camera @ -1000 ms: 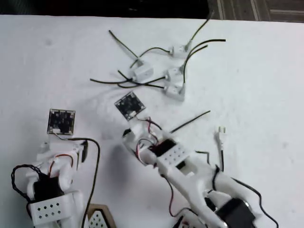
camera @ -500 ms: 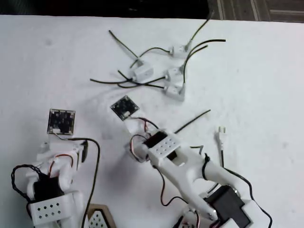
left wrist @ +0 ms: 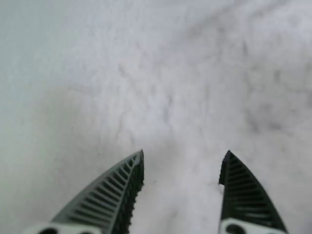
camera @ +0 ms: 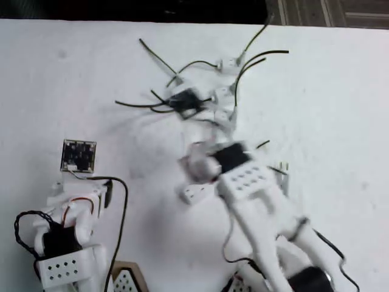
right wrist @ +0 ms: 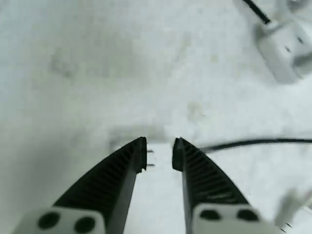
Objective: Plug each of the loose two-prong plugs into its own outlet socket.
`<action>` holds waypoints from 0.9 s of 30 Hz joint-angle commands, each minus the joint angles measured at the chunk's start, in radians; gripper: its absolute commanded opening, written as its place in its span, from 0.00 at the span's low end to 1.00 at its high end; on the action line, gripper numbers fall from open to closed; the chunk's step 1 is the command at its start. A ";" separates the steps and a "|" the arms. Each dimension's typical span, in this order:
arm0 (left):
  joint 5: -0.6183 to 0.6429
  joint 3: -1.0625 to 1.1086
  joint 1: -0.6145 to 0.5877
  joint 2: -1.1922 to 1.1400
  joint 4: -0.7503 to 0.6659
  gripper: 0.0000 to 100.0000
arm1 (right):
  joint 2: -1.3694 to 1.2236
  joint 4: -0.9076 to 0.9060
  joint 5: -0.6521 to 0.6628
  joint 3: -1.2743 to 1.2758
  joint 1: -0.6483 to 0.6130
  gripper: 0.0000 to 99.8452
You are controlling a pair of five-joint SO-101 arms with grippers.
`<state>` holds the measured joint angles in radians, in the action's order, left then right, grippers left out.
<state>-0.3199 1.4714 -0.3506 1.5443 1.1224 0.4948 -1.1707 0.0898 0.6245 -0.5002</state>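
My right gripper [right wrist: 158, 155] hangs just over the table, jaws a narrow gap apart and gripping nothing. Two small slots of a white outlet socket show in that gap, and its black wire [right wrist: 253, 143] runs off past one finger. A white outlet socket [right wrist: 282, 48] with two holes lies farther ahead. In the high view several white sockets [camera: 223, 115] with black wires cluster at the back centre. A loose two-prong plug [camera: 282, 167] lies beside the blurred right arm [camera: 246, 179]. My left gripper [left wrist: 183, 158] is open over bare table, at the front left.
Black wires [camera: 152, 58] fan out from the socket cluster over the white table [camera: 340, 91]. The left arm [camera: 73, 207] stands at the front left with a looping black cable [camera: 121, 207]. The table's far edge [camera: 73, 20] meets a dark floor.
The right arm has swung to the right and stretched toward the socket cluster, and now shows blurred. The plugs, sockets and left arm have not moved.
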 commanded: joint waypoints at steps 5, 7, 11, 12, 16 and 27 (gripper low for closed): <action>-0.009 -0.006 -0.008 0.010 -0.005 0.26 | 0.108 -0.090 0.278 0.058 0.427 0.13; -0.009 -0.006 -0.008 0.010 -0.005 0.26 | 0.108 -0.088 0.287 0.089 0.498 0.14; -0.009 -0.006 -0.008 0.010 -0.005 0.26 | 0.108 0.025 0.284 0.190 0.584 0.16; -0.009 -0.006 -0.008 0.010 -0.005 0.26 | 0.108 0.074 0.284 0.226 0.599 0.16; -0.009 -0.006 -0.007 0.010 -0.005 0.26 | 0.116 0.255 0.296 0.356 0.656 0.16; -0.009 -0.006 -0.004 0.010 -0.005 0.26 | 0.107 0.306 0.456 0.410 0.736 0.16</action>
<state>-0.3199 1.4714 -0.3506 1.5443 1.1224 0.5792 -0.8792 0.5777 1.0357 0.2209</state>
